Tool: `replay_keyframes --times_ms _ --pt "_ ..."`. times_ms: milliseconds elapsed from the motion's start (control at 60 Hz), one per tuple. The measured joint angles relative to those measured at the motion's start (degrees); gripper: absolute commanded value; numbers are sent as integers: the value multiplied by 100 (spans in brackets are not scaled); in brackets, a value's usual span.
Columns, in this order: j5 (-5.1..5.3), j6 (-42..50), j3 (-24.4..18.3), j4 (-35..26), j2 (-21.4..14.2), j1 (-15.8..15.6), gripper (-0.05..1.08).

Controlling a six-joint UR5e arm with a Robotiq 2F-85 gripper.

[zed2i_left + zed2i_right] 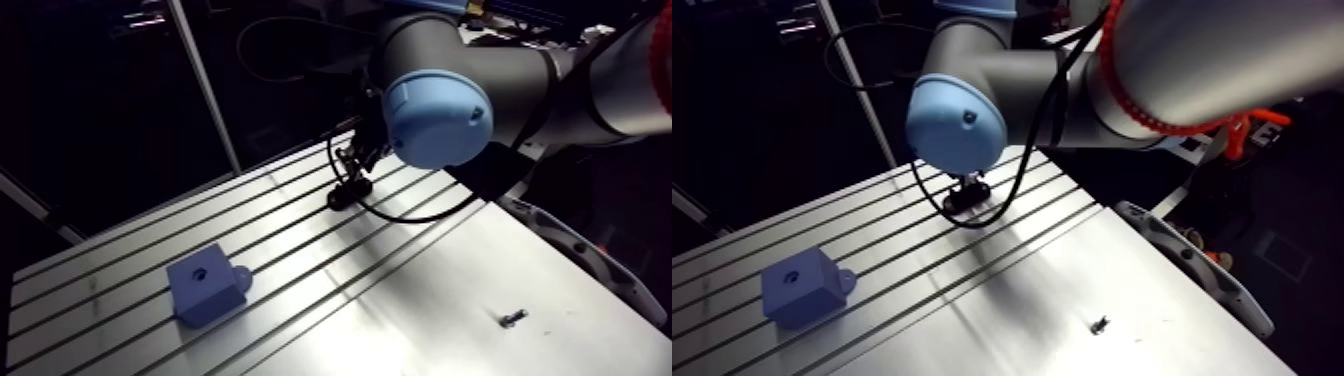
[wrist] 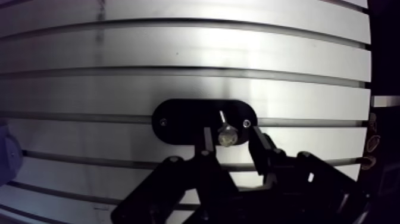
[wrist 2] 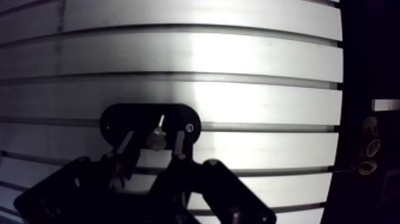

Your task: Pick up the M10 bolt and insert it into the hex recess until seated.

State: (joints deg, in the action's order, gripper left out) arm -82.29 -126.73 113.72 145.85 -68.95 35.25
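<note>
While the pincer [image 2: 231, 131] hangs low over a black oval plate [image 2: 178, 122] on the slotted counter [image 2: 178, 83], its fingers stand apart. A bolt [image 2: 227, 136] shows between them, with a gap on either side. Well apart sits the blue block [image 1: 205, 283] with a hole on top. A small metal piece [image 1: 513, 318] lies alone, far from both.

In the middle of the frame the end effector [image 2: 231, 130] holds its two dark fingers [image 2: 208, 143] apart over a black oval plate [image 2: 178, 122] on the slotted tabletop [image 2: 178, 47], with a small shiny bolt [image 2: 227, 137] between them, a gap on each side.
</note>
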Motion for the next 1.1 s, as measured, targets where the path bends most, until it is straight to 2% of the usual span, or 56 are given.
replay_keyframes --times_ms 600,700,1100 --pt "-7 14 3 2 27 -8 57" --pt "-11 21 3 2 27 -9 61" --pt "-22 42 -16 2 21 -9 62"
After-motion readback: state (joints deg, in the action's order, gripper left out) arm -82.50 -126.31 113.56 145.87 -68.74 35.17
